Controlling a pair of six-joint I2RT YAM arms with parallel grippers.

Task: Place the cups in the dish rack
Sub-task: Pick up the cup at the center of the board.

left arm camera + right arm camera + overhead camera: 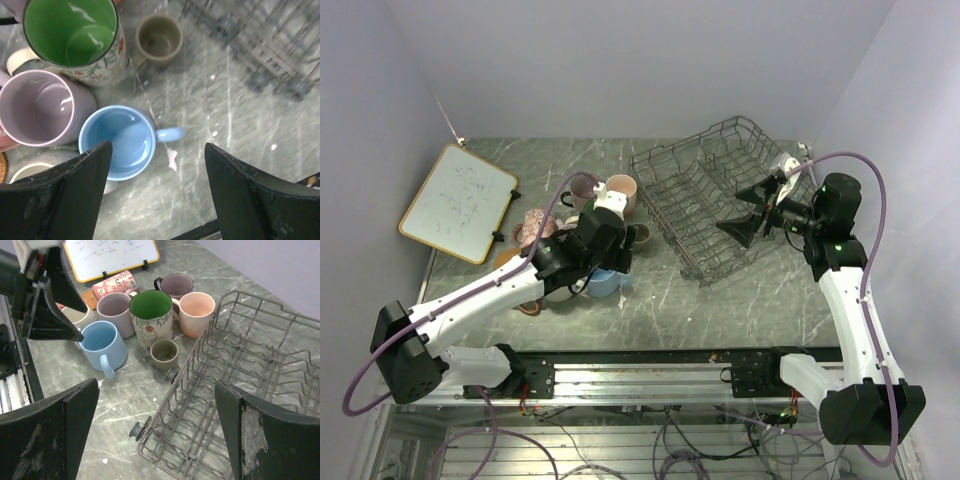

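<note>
Several cups stand clustered left of the dish rack (710, 190). The light blue mug (117, 142) is nearest, handle pointing right; it also shows in the right wrist view (102, 347). Around it are a green-lined floral mug (70, 30), a mauve mug (37, 107), a small olive-brown mug (159, 37) and a peach mug (196, 312). My left gripper (157, 148) is open and empty, hovering above the blue mug's handle side. My right gripper (156, 390) is open and empty above the rack (260, 370), which holds nothing.
A wood-framed whiteboard (458, 203) leans at the far left. A cork coaster (90, 299) and a pink printed mug on its side (114, 284) lie at the left of the cluster. A darker mauve mug (176, 286) stands at the back. The rack has small wheels (136, 431).
</note>
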